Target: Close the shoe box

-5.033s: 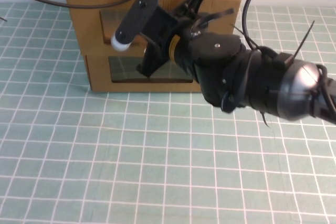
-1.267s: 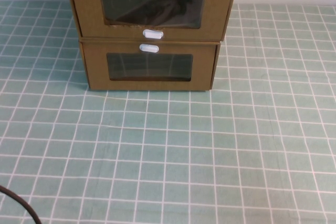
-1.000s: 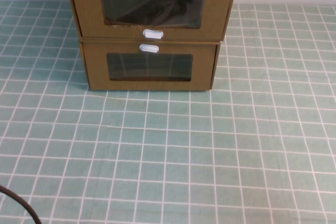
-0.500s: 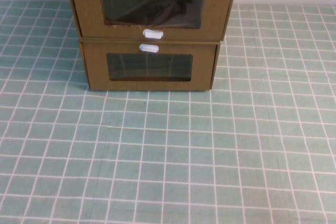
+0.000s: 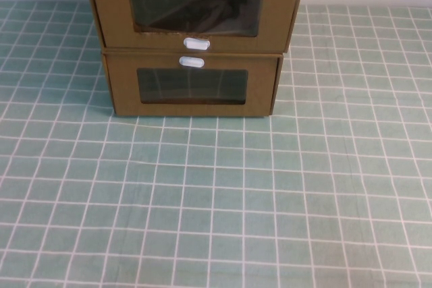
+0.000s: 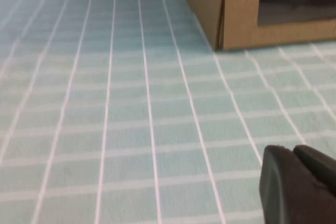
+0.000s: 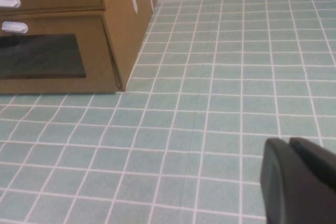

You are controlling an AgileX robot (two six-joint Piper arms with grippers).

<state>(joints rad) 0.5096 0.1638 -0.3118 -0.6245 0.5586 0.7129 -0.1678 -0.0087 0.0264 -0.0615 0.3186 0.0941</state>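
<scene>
- Grippers appear only in wrist views: left gripper (image 6: 302,184) and right gripper (image 7: 300,179), fingers pressed together, empty, above the green grid mat (image 5: 216,200).
- High view: shoe box (image 5: 194,10), drawer in, stacked atop lower box (image 5: 192,85), upper centre.

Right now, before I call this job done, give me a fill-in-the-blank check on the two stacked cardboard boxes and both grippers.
The brown cardboard shoe box sits ____ the similar lower cardboard box.
Its small white pull tab lies ____ its clear window.
The left gripper and right gripper hold ____.

Missing words: on top of; below; nothing
</scene>
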